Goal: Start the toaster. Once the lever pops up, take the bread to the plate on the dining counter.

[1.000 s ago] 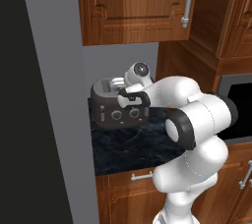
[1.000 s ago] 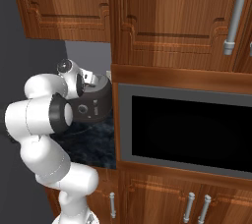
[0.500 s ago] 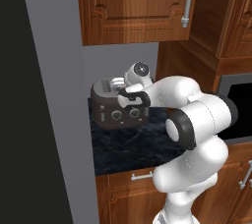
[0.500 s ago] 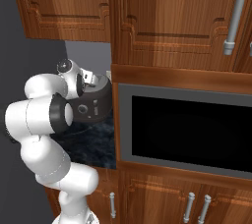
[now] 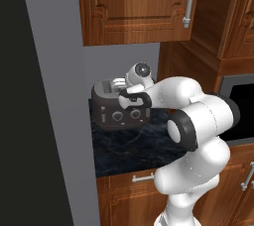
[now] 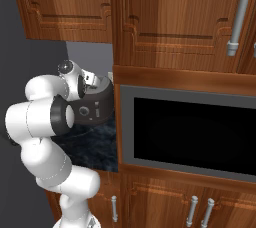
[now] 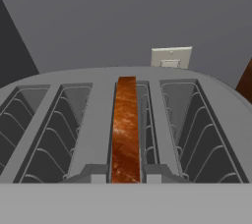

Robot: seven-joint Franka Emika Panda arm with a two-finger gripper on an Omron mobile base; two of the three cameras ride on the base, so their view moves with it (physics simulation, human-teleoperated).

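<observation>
The dark grey four-slot toaster (image 5: 121, 114) (image 6: 98, 110) stands at the back of a small dark counter. In the hand view I look down on its silver top (image 7: 101, 115). The bread (image 7: 125, 125) stands on edge in the third slot from the left, its brown crust facing up. My gripper (image 5: 119, 82) (image 6: 93, 80) (image 7: 125, 174) hangs right over the toaster's top. Its two fingertips (image 7: 94, 173) sit tight against either side of the slice's near end, shut on it. The plate and the dining counter are out of view.
Wooden wall cabinets (image 5: 134, 7) hang low above the toaster. A built-in black oven (image 6: 190, 132) sits in the tall wood unit to its right. A grey wall panel (image 5: 54, 121) closes the left side. A white outlet (image 7: 171, 57) is on the wall behind.
</observation>
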